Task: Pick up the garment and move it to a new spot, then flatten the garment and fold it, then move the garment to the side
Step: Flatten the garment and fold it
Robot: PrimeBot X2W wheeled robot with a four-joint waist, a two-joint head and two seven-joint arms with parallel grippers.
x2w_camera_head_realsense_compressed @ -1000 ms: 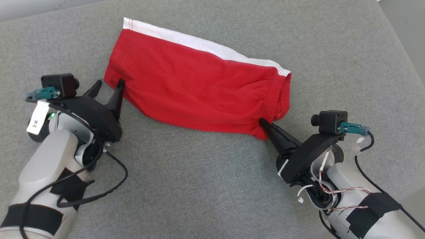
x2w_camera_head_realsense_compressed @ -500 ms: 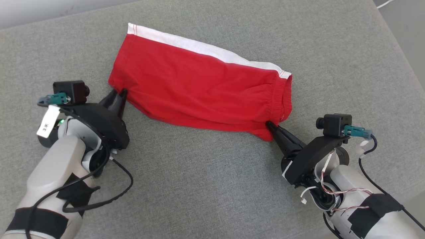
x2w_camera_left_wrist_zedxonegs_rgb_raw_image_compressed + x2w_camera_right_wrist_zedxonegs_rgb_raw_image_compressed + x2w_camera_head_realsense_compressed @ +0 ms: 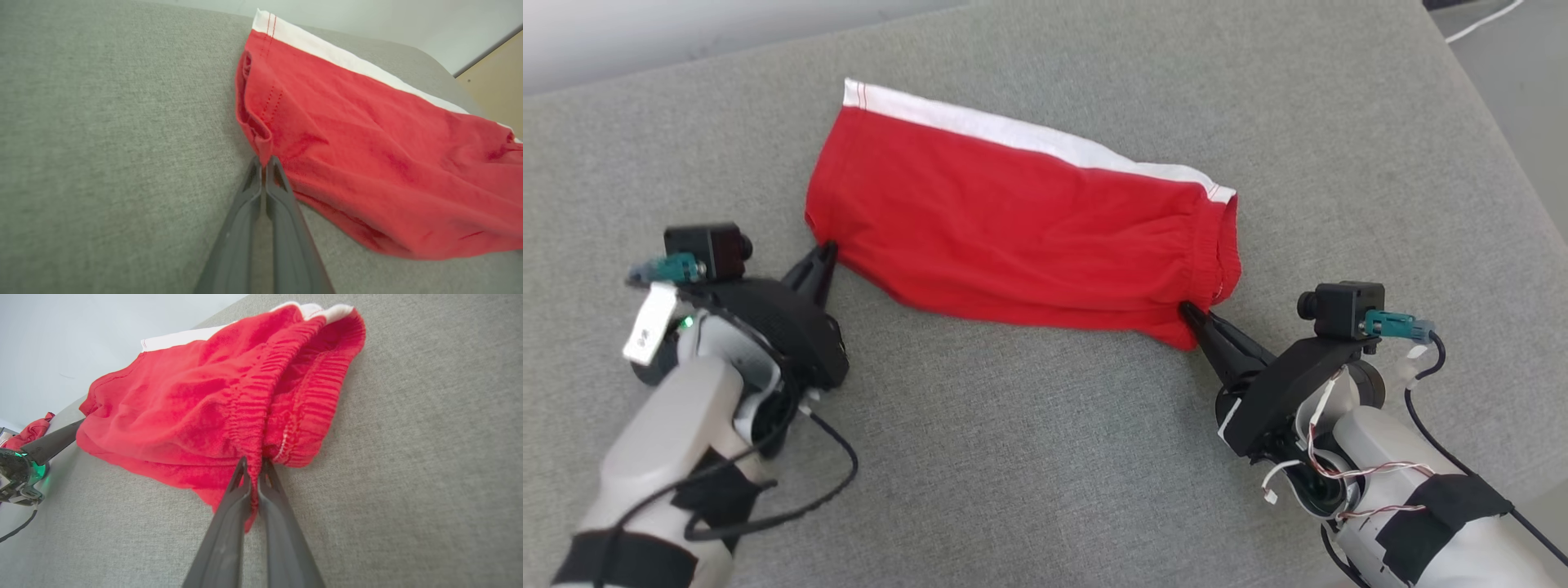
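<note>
The red shorts (image 3: 1029, 237) lie across the grey cushion (image 3: 1013, 474), with the left gripper (image 3: 826, 251) clamped on the near hem corner and the right gripper (image 3: 1187, 310) clamped on the near waistband corner. Raise both corners together, evenly tensioned, so you carry the cloth without bunching or slipping.

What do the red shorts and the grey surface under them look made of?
The shorts: thin, soft, matte cloth, probably cotton knit; it wrinkles and the waistband gathers like elastic. The surface: grey woven fabric, matte, with a visible coarse weave, likely upholstery.
</note>
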